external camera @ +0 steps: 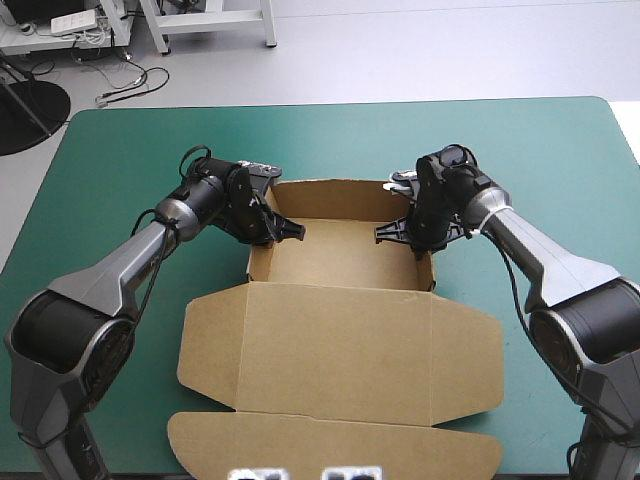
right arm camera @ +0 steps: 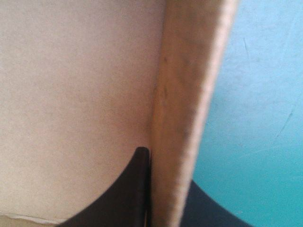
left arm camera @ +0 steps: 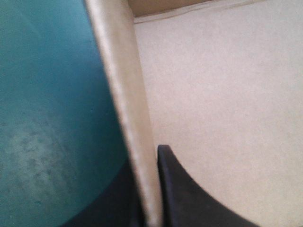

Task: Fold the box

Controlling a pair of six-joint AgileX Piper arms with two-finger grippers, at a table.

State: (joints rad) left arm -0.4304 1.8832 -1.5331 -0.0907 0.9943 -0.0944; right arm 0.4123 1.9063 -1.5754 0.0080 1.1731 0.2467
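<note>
The brown box point(external camera: 340, 255) stands as an open tray in mid-table, walls raised, its lid point(external camera: 340, 350) lying flat toward the near edge. My left gripper point(external camera: 272, 228) straddles the tray's left wall point(left arm camera: 124, 109), one black finger point(left arm camera: 189, 194) inside and one outside, shut on the box. On the opposite side my right gripper point(external camera: 412, 232) clamps the right wall point(right arm camera: 187, 113) the same way, its inner finger point(right arm camera: 128, 189) against the board, shut on the box. Both wrist views show the tray's pale floor beside the pinched wall.
Teal-green cover point(external camera: 120, 170) lies bare around the box. The lid's front flap point(external camera: 330, 445) reaches close to the table's near edge. The table's far edge is well behind the tray.
</note>
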